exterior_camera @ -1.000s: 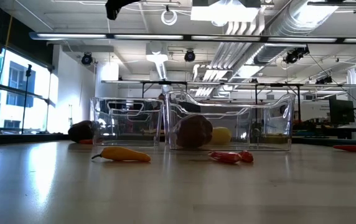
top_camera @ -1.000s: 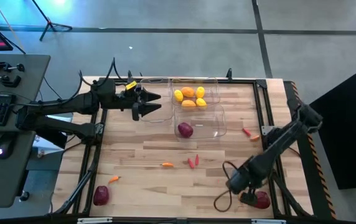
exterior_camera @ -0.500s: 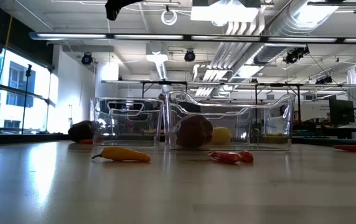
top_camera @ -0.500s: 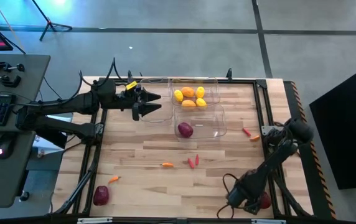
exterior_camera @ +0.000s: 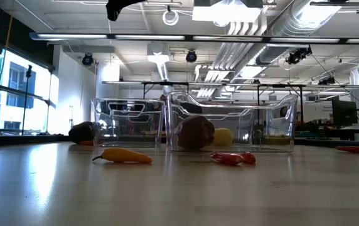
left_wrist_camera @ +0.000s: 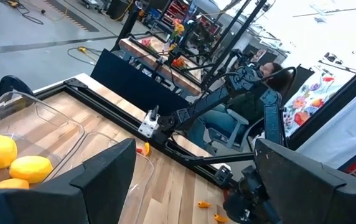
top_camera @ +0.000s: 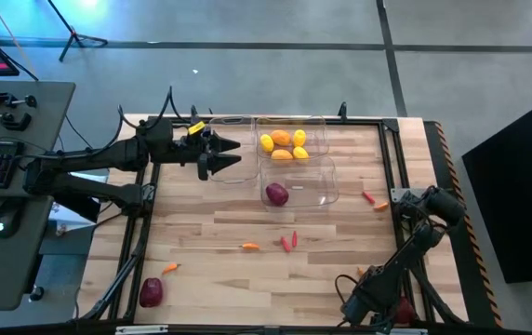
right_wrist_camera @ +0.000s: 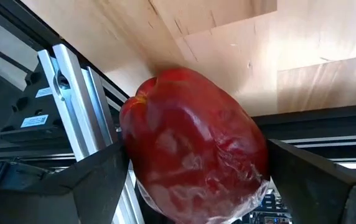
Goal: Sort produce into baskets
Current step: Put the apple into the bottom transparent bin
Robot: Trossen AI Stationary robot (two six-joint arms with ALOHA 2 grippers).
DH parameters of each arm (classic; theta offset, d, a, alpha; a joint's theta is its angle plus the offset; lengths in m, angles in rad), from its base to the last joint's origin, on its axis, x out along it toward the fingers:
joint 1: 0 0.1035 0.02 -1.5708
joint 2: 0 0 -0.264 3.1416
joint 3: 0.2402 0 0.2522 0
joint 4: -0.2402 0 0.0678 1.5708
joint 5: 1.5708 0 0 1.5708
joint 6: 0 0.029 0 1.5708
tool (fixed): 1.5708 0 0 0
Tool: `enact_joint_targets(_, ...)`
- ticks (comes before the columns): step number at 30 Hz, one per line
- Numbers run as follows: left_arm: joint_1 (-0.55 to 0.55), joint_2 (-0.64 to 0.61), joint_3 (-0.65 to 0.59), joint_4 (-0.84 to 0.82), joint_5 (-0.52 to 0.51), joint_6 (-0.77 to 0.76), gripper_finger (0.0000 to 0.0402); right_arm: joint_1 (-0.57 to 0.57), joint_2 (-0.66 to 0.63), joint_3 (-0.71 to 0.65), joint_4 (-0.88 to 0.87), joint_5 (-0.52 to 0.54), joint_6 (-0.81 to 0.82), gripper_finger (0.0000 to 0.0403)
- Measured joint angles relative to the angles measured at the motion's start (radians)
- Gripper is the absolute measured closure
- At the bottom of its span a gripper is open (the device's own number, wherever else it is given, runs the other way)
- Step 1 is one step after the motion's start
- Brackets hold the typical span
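**Right gripper at the dark red fruit in the table's near right corner**

The dark red lumpy fruit (right_wrist_camera: 193, 149) looks like a light, hollow plastic toy: stiff, glossy and probably slippery, with a bulging uneven shape. A hold across its widest middle, one finger on each flank, seems safest, since a grip near the tapered end could squirt it out. Its skin is deep red with shiny highlights and shallow dimples. It sits at the wooden table's (top_camera: 247, 223) near right corner, hard against the aluminium frame rail (right_wrist_camera: 78, 118). The right gripper (right_wrist_camera: 196, 186) straddles it, fingers spread on both sides; whether they press on it I cannot tell. The left gripper (top_camera: 224, 155) hangs open over the far left clear basket (top_camera: 232, 149), holding nothing. Yellow and orange fruits (top_camera: 285, 144) fill the next basket (top_camera: 314, 126).
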Motion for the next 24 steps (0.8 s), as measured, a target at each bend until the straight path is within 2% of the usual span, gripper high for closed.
enact_joint_targets(5,0.0,0.0,0.0,-0.001,-0.002,0.0,0.0087,-0.001,0.002,-0.001,0.002,-0.011,-0.008,0.0061)
enact_joint_targets(8,0.0,0.0,0.0,-0.001,-0.002,0.0,0.0087,-0.014,-0.012,-0.003,-0.01,-0.016,-0.024,0.0094)
enact_joint_targets(10,0.0,0.0,0.0,-0.001,-0.002,0.007,0.0087,-0.024,-0.039,-0.006,-0.032,0.019,-0.045,0.0119)
enact_joint_targets(12,0.0,0.0,0.0,0.0,-0.003,0.023,0.0087,-0.042,-0.087,-0.007,-0.075,0.093,-0.049,0.0134)
enact_joint_targets(18,0.0,-0.013,0.0,0.006,-0.005,0.07,0.0087,-0.147,-0.297,0.038,-0.244,0.331,-0.054,0.0134)
enact_joint_targets(21,0.0,-0.021,0.0,0.005,-0.01,0.112,0.0087,-0.246,-0.411,0.069,-0.322,0.573,-0.042,0.0131)
enact_joint_targets(24,0.0,-0.024,0.001,0.001,-0.03,0.122,0.0087,-0.379,-0.511,0.101,-0.299,0.814,-0.02,0.013)
